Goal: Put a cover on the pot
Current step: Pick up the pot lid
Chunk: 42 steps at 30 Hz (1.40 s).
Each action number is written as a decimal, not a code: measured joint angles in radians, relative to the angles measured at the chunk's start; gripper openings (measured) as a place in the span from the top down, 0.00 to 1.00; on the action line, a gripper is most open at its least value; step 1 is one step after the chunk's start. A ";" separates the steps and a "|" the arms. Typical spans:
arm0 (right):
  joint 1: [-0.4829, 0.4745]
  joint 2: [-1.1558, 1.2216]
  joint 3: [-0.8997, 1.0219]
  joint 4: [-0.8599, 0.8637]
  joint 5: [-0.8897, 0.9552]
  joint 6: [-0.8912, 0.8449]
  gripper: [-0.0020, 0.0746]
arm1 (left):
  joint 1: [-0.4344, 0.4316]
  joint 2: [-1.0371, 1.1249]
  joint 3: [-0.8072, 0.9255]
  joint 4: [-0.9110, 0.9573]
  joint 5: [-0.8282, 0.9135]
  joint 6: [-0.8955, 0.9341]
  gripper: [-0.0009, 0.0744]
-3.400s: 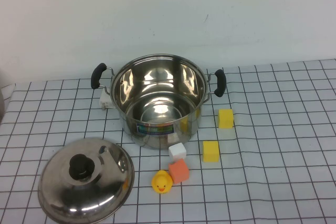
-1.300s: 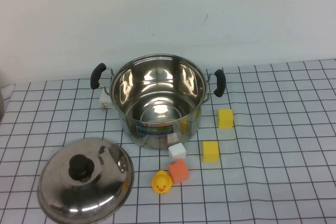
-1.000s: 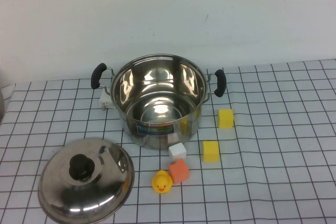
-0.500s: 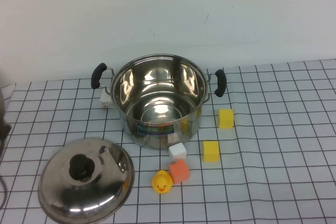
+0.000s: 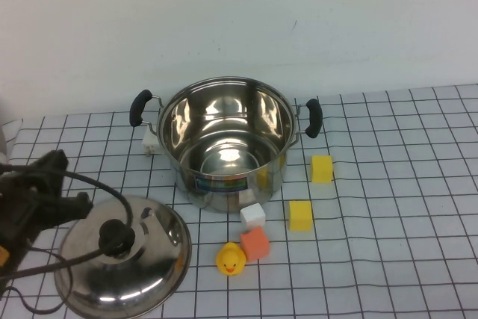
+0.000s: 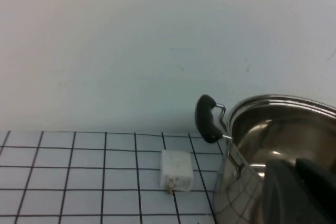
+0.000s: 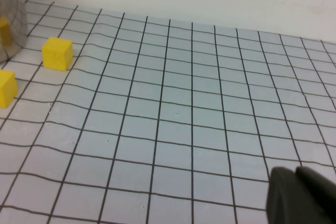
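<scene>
At left edge, left gripper [image 5: 63, 184] half cut off; right gripper [image 7: 302, 198] mostly out of frame.

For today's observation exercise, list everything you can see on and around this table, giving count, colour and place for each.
Large shiny stainless-steel stockpot with black side handles: one, silver, table centre rear, uncovered.
Domed steel lid with black knob: one, silver, flat on the table, front left of the stockpot.
Yellow foam cubes: two, one right of the stockpot, one nearer the front.
White cube: one, just in front of the stockpot.
Orange cube: one, in front of the white cube.
Yellow rubber duck: one, beside the orange cube.
White plug adapter: one, behind the stockpot's left handle.
Checked tablecloth: one, white with black lines.
Left gripper: black, at the left edge, near the lid.
Right gripper: dark, above the cloth to the right of the yellow cubes.
</scene>
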 joint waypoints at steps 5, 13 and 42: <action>0.000 0.000 0.000 0.000 0.000 0.000 0.96 | 0.000 0.151 0.000 0.096 -0.112 0.016 0.75; 0.000 0.000 0.000 0.000 0.000 0.000 0.96 | 0.000 0.413 0.000 0.165 -0.219 0.084 0.29; 0.000 0.000 0.000 0.000 0.000 0.000 0.96 | -0.002 0.753 -0.103 0.060 -0.273 0.152 0.46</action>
